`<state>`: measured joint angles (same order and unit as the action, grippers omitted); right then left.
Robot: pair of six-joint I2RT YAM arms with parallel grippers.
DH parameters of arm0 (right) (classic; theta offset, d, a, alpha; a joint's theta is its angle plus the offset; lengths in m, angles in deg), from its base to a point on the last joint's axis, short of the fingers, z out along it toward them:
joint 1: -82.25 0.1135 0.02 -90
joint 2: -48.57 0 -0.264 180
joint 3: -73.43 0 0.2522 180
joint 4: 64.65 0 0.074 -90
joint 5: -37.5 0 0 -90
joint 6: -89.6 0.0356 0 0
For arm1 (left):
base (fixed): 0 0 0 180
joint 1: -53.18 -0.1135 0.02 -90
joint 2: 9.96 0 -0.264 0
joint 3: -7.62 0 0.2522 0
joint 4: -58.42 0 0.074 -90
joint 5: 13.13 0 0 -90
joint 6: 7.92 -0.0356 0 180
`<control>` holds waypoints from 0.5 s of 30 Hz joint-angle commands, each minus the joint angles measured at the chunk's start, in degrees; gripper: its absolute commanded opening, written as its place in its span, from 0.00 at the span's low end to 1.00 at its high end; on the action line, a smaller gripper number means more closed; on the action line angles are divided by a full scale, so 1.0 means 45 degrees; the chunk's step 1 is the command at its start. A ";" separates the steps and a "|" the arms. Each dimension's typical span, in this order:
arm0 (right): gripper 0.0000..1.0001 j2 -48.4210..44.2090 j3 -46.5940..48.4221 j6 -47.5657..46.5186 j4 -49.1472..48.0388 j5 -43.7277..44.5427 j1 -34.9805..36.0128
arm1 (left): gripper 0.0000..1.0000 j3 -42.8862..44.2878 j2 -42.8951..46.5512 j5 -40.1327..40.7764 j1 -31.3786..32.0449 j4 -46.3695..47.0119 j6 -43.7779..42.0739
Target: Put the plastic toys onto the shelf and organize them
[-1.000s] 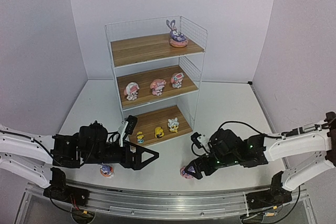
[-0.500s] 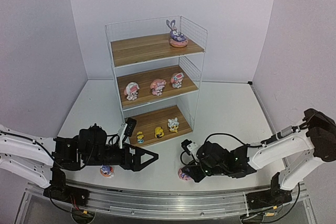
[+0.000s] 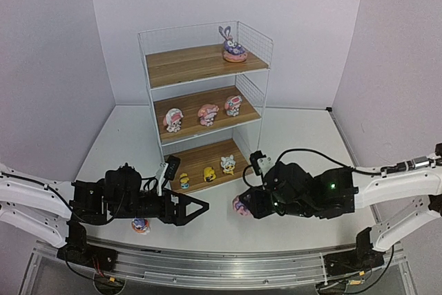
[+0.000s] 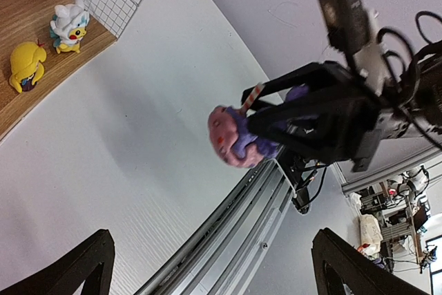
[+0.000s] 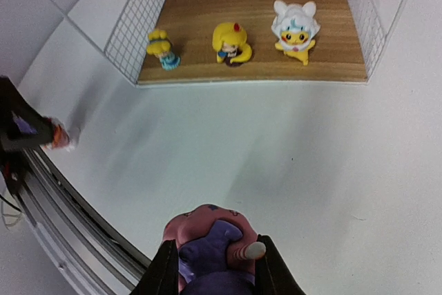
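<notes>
No readable text, label or number shows anywhere (all three views).

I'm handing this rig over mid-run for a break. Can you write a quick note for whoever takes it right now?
Right claw: shut on a purple bunny, held in front of the shelf, near its bottom board.
Left claw: open, empty, well above the table.
Second bunny stands on the table beside the left arm.
Done: one bunny on the top board, three hatted figures on the middle, three yellow toys on the bottom.
Left: both loose bunnies, likely onto the top board.
</notes>
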<state>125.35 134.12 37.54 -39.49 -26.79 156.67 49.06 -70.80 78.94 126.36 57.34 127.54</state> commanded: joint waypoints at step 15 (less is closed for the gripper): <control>0.00 -0.0475 0.3732 0.2480 0.1320 -0.4018 0.0056 | 0.99 0.1651 -0.2858 -0.4397 0.0034 0.5740 -0.1634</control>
<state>122.76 149.23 49.02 -28.38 -36.71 156.64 54.25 -81.48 65.00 126.36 72.00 121.37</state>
